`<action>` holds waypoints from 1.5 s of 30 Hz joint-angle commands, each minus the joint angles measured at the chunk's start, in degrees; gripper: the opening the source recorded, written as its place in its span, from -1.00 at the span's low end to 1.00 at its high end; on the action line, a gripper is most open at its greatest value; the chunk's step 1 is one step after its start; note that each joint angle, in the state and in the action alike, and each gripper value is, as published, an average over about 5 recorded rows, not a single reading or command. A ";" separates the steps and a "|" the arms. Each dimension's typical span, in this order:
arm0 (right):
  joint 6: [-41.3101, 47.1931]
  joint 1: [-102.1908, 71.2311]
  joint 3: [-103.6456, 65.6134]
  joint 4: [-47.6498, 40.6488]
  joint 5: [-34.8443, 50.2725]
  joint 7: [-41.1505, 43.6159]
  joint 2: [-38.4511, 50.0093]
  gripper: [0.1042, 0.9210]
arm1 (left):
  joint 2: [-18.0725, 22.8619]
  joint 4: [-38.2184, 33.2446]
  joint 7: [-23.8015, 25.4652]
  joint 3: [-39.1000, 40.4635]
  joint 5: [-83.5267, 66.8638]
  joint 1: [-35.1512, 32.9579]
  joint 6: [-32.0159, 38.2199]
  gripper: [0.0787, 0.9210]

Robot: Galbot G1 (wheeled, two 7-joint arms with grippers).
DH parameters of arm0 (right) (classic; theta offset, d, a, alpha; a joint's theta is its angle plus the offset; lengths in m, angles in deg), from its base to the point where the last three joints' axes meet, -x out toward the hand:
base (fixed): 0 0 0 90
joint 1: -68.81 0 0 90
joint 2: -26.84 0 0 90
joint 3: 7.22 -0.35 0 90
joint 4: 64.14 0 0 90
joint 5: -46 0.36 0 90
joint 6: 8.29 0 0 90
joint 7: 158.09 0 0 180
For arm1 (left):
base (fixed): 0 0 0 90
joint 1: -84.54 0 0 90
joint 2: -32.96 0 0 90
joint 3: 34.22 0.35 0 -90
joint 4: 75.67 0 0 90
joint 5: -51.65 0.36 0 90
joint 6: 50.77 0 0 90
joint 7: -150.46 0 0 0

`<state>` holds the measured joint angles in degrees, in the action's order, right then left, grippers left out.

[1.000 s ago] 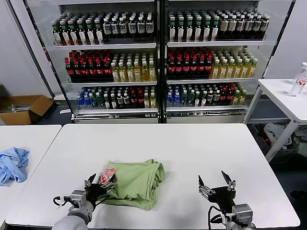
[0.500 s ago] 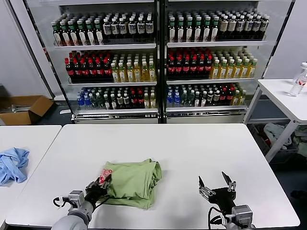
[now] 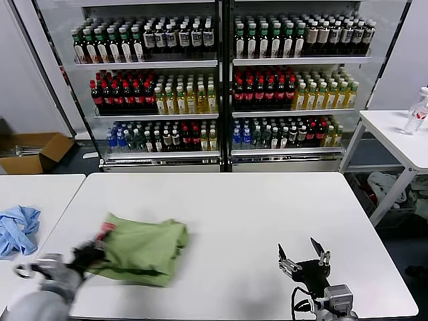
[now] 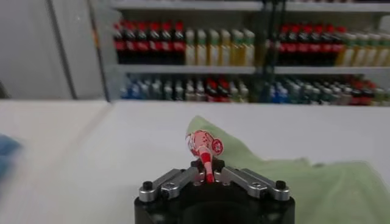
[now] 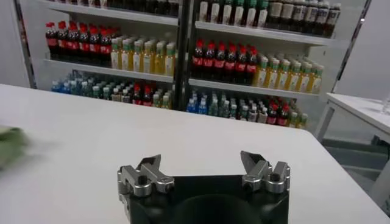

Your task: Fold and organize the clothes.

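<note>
Behind the white table stand glass-fronted coolers packed with rows of bottled drinks, and a second white table sits just beside it on the robot's left. On that side table lies a crumpled light blue garment near its right edge.

The folded light green shirt lies on the main table toward its left front corner, a bit of its red-and-white print showing at the left edge. The left gripper is at that left edge of the shirt, low over the table near the front left corner. In the left wrist view its fingers are drawn together, pinching a fold of the printed fabric (the red-and-white patch stands up right between them), with green cloth spreading out beyond.

The right gripper hovers over the table's front right area, well apart from the shirt, its jaws spread wide and holding nothing.
</note>
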<state>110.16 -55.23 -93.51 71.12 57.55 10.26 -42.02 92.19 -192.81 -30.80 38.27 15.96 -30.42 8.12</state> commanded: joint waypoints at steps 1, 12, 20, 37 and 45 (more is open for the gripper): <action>-0.16 0.25 0.08 -0.21 0.10 -0.02 0.04 0.76 | -16.58 -4.39 2.39 -23.66 -13.55 -2.06 -2.09 -0.90; 0.69 -1.40 -0.23 1.62 1.01 -0.08 -0.44 0.76 | 8.08 -16.88 -0.47 30.27 10.24 -1.20 -1.50 -0.90; 0.73 -2.17 -0.19 1.97 0.40 -0.04 -1.01 0.76 | 21.99 -10.51 2.14 45.52 25.44 2.62 0.54 -0.90; 0.47 1.31 -0.34 0.20 0.19 2.21 -0.58 0.76 | 25.89 -1.47 -4.20 39.10 19.67 15.78 5.50 -0.44; 3.05 14.76 9.89 -10.23 1.87 2.98 -4.56 0.76 | 6.41 -3.34 3.17 18.62 25.19 11.73 11.71 0.08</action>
<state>111.25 -51.18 -91.62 69.15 58.23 12.47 -44.08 112.13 -196.85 -32.29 71.71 37.55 -18.77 14.15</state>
